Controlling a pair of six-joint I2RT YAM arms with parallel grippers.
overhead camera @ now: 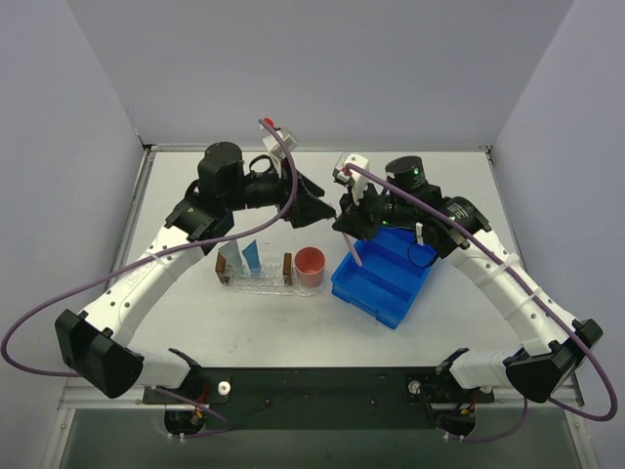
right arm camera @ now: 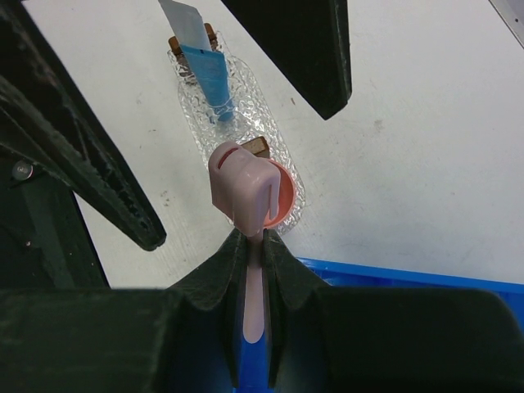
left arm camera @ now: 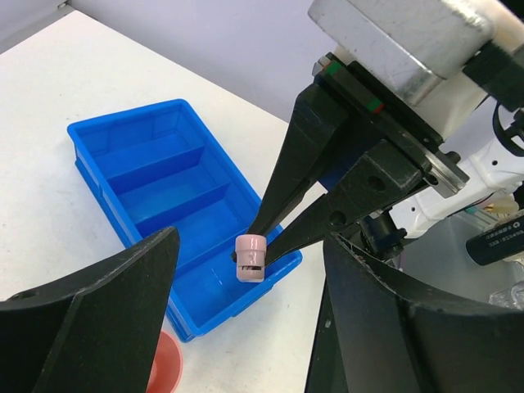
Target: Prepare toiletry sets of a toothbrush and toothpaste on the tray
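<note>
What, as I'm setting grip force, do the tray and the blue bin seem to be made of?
The tray looks like clear, glossy plastic: the table shows through its bumpy surface. The blue bin seems rigid moulded plastic, opaque, with a soft sheen on its thin walls and dividers.

Top camera: high behind bases, looking down. Left wrist: close on blue divided plastic bin [left arm camera: 123, 135]. Right wrist: above clear bumpy oval tray [right arm camera: 246, 135]; bin edge shared.

white arms [overhead camera: 146, 277], black joints [overhead camera: 223, 162], purple cables [overhead camera: 61, 298]
</note>
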